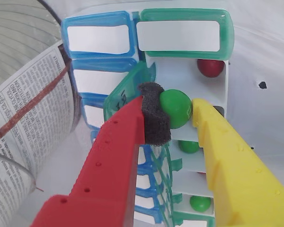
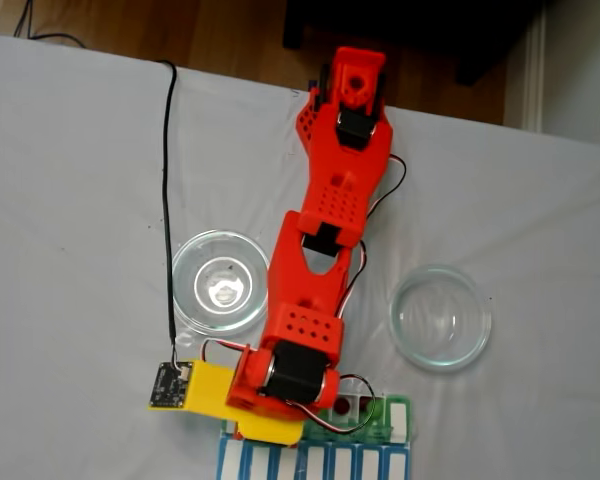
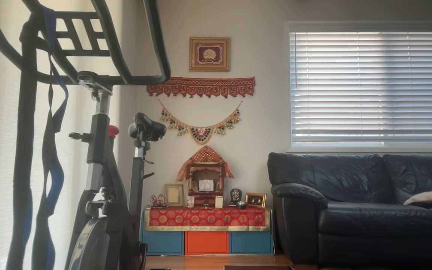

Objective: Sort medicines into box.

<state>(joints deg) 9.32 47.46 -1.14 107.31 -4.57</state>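
In the wrist view my gripper is shut on a glossy green medicine, pinched between the black foam pad on the red finger and the yellow finger. It hangs just above an open white compartment of the box, whose green lids stand tipped open. A dark red medicine lies in the compartment beyond. Two green medicines lie in nearer compartments. In the fixed view the red arm reaches down over the box at the bottom edge.
A blue-lidded row lies right beside the box. Two clear glass dishes stand on the white cloth either side of the arm. A clear container with a printed label is close on the left in the wrist view. A black cable runs along the cloth.
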